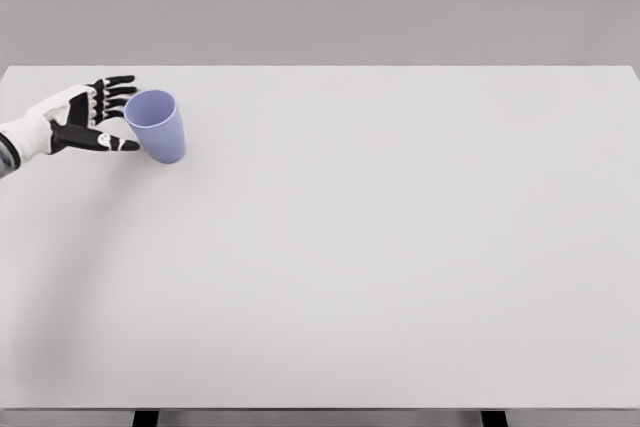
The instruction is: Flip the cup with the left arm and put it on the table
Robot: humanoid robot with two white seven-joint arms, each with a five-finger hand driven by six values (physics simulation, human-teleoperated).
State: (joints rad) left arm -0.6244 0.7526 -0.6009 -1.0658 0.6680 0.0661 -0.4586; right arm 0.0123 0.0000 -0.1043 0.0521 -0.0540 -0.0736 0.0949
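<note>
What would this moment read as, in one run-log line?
left hand: open, beside cup, no grasp | cup: upright on table, far left | right arm: out of view | flip: not done

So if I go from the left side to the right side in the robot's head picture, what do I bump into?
Left hand → purple cup → then only bare white table all the way to the right edge.

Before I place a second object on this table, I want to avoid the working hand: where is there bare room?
Everything right of the purple cup and in front of it is bare table, out to the right and near edges. Only the far left corner is crowded, where the left hand sits open beside the cup.
</note>
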